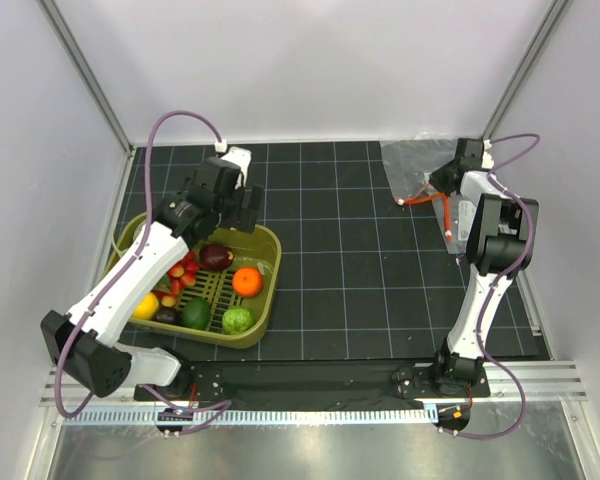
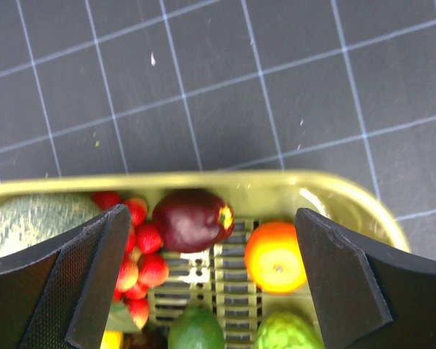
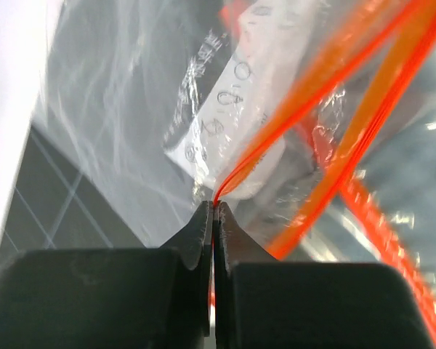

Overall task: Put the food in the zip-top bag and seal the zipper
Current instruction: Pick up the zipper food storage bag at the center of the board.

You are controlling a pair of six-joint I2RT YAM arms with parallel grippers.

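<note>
The food lies in an olive-green basket (image 1: 265, 290) at the left: a dark red-purple fruit (image 1: 216, 257), an orange (image 1: 247, 281), a pale-green mottled one (image 1: 238, 320), a dark green one (image 1: 196, 315), a yellow one (image 1: 146, 305) and small red pieces (image 1: 183, 270). My left gripper (image 1: 232, 212) is open above the basket's far rim; its wrist view shows the red-purple fruit (image 2: 192, 219) and orange (image 2: 275, 257) between its fingers. The clear zip-top bag (image 1: 416, 165) lies at the far right. My right gripper (image 3: 214, 211) is shut on its orange-red zipper strip (image 3: 291, 102).
White walls and metal posts close in the black gridded mat (image 1: 350, 260). The bag sits in the far right corner against the wall. Purple cables loop over both arms. A metal rail (image 1: 310, 412) runs along the near edge.
</note>
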